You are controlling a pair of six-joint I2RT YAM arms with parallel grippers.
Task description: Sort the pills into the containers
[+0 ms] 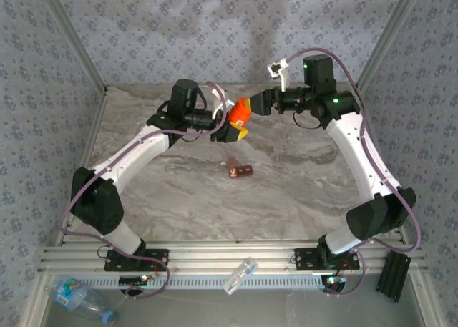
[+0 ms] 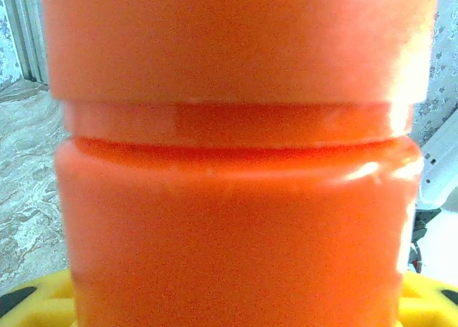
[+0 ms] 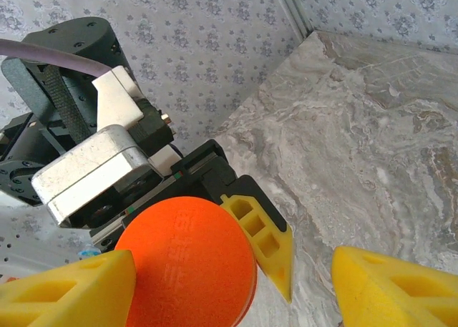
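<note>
Gripping pill bottle (image 1: 240, 112): left hand (image 1: 235, 125) | right hand (image 1: 257, 103) flanking cap (image 3: 187, 259) | brown packet (image 1: 240, 171) nearby

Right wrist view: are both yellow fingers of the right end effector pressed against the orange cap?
No, one finger of the right end effector stands clear of the orange cap, with table showing between them.
</note>
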